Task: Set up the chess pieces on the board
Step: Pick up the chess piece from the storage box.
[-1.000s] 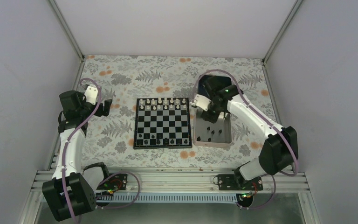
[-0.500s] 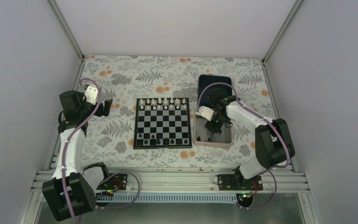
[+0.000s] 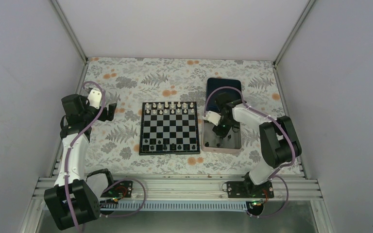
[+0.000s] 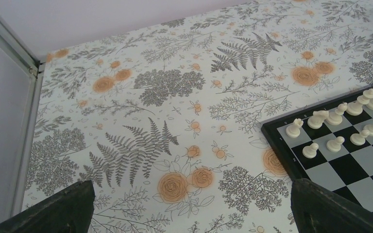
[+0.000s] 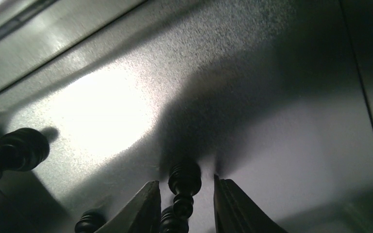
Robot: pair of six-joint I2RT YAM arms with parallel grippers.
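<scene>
The board (image 3: 170,127) lies mid-table, with white pieces (image 3: 169,108) on its far rows and several black chess pieces (image 3: 167,145) on the near row. More black pieces (image 3: 219,144) lie in the silver tray (image 3: 236,147). My right gripper (image 3: 222,133) is down inside that tray. In the right wrist view its jaws (image 5: 187,194) stand either side of one black piece (image 5: 184,180), with a small gap on each side. My left gripper (image 3: 112,110) hovers left of the board, open wide and empty (image 4: 192,208).
A dark blue tray (image 3: 223,85) sits behind the silver one. Other black pieces (image 5: 22,148) lie close around the right fingers on the tray floor (image 5: 272,121). The board's corner (image 4: 349,167) with white pieces (image 4: 320,119) shows in the left wrist view.
My right arm has dropped from the silver tray's far end down into it, and its jaws have narrowed around a black piece. The left arm has not moved.
</scene>
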